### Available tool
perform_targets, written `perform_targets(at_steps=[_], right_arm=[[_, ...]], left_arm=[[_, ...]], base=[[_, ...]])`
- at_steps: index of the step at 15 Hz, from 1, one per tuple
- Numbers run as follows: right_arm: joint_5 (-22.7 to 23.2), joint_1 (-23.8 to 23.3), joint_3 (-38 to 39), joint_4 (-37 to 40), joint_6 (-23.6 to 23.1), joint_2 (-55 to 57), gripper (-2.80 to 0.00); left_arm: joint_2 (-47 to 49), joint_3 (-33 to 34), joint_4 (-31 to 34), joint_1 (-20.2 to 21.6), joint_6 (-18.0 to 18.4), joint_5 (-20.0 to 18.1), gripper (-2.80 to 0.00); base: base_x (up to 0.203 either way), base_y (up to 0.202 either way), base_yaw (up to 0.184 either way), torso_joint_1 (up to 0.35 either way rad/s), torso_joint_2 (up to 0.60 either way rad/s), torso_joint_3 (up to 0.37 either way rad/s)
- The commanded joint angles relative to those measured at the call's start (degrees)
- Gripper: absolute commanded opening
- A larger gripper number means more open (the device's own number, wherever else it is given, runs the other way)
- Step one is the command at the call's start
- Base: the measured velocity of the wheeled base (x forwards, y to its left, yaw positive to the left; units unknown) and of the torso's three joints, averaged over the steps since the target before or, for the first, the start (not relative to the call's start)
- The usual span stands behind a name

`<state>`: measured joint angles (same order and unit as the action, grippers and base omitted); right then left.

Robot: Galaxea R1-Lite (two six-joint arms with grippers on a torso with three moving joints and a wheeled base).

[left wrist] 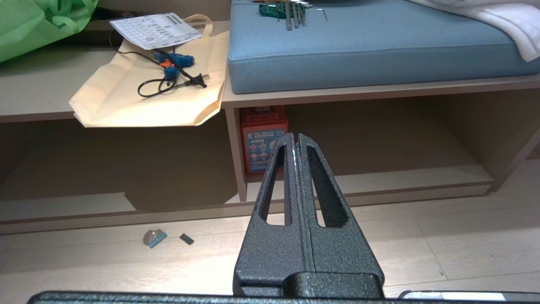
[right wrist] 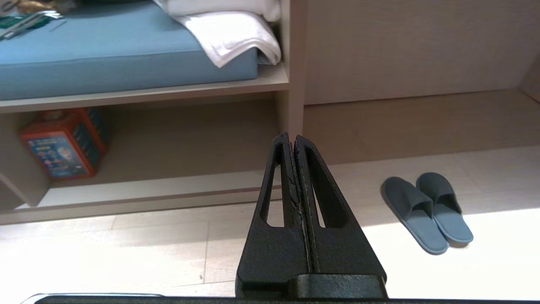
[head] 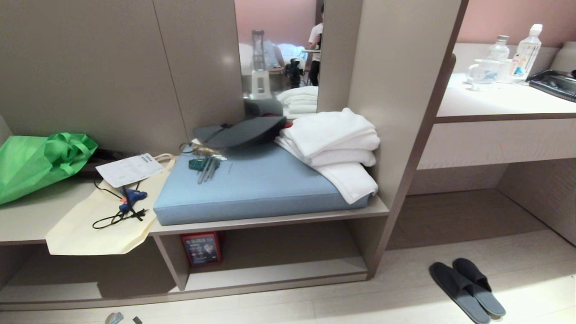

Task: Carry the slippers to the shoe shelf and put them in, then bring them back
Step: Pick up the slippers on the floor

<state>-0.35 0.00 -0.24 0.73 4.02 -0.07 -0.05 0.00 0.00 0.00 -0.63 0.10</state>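
Observation:
The slippers (head: 468,290), a dark grey pair, lie side by side on the pale floor at the right, in front of the open recess under the desk. In the right wrist view the slippers (right wrist: 426,211) sit to the right of my right gripper (right wrist: 292,136), well apart from it. That gripper is shut and empty above the floor. The shoe shelf (head: 274,274) is the low cubby under the bench, left of the slippers, with a pale base board (right wrist: 147,185). My left gripper (left wrist: 294,136) is shut with nothing in it and faces the shoe shelf (left wrist: 400,181). Neither gripper shows in the head view.
A red box (head: 201,248) stands at the cubby's left end. The bench above holds a blue cushion (head: 261,189), folded white towels (head: 333,144), a cream tote bag (head: 90,225) and a green bag (head: 36,162). Small scraps (left wrist: 154,237) lie on the floor. Bottles (head: 526,51) stand on the desk counter (head: 495,101).

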Motion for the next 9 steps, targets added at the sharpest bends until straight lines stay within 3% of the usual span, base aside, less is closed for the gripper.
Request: perform_targets(at_steps=[1, 9], right_arm=[[0.0, 0.0, -0.02, -0.02, 0.02, 0.07, -2.8], [0.0, 0.0, -0.02, -0.02, 0.02, 0.07, -2.8]], left_arm=[[0.05, 0.0, 0.0, 0.0, -0.07, -0.01, -2.8], [0.05, 0.0, 0.0, 0.0, -0.07, -0.01, -2.8]], base=[[0.0, 0.0, 0.0, 0.0, 0.0, 0.0], [0.0, 0.0, 0.0, 0.0, 0.0, 0.0]])
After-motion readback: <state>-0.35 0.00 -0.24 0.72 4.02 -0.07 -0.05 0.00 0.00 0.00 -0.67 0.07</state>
